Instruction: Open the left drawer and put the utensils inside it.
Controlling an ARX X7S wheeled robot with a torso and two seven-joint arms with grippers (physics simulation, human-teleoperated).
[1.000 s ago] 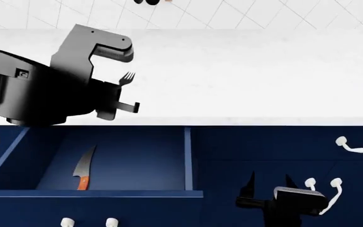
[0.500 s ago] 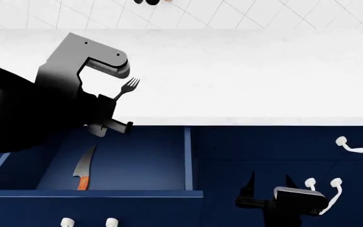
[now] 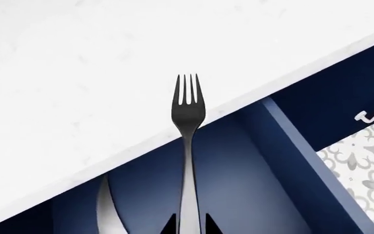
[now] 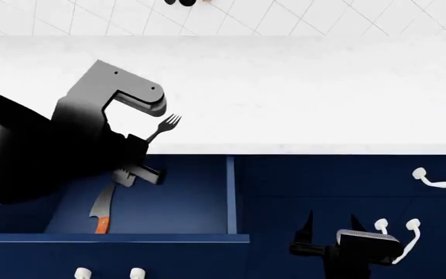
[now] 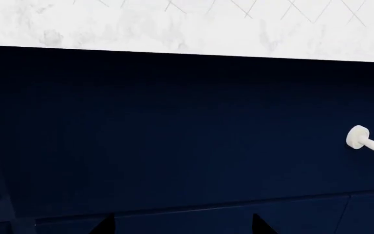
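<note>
The left drawer [image 4: 184, 197] stands pulled out, its blue inside showing and its white handle [image 4: 107, 272] at the front. The knife [image 4: 101, 212] lies inside it at the left, orange handle toward the front; its blade [image 3: 109, 209] also shows in the left wrist view. My left gripper [image 4: 147, 140] is shut on the handle of the black fork [image 4: 165, 124], tines pointing out over the counter's front edge. In the left wrist view the fork [image 3: 188, 112] runs straight out from the gripper [image 3: 190, 226]. My right gripper [image 4: 331, 224] hangs open and empty before the right-hand cabinet front [image 5: 181, 226].
The white countertop [image 4: 301, 93] runs across the back, above the drawer. A closed navy drawer front at the right carries a white handle [image 4: 440, 179] [image 5: 362, 139]. Another white handle [image 4: 397, 232] sits right beside my right gripper. Patterned floor [image 3: 362, 165] shows past the drawer's side wall.
My left arm has come down and forward with the fork, from over the counter to the drawer's back edge. The knife and the right arm have not moved.
</note>
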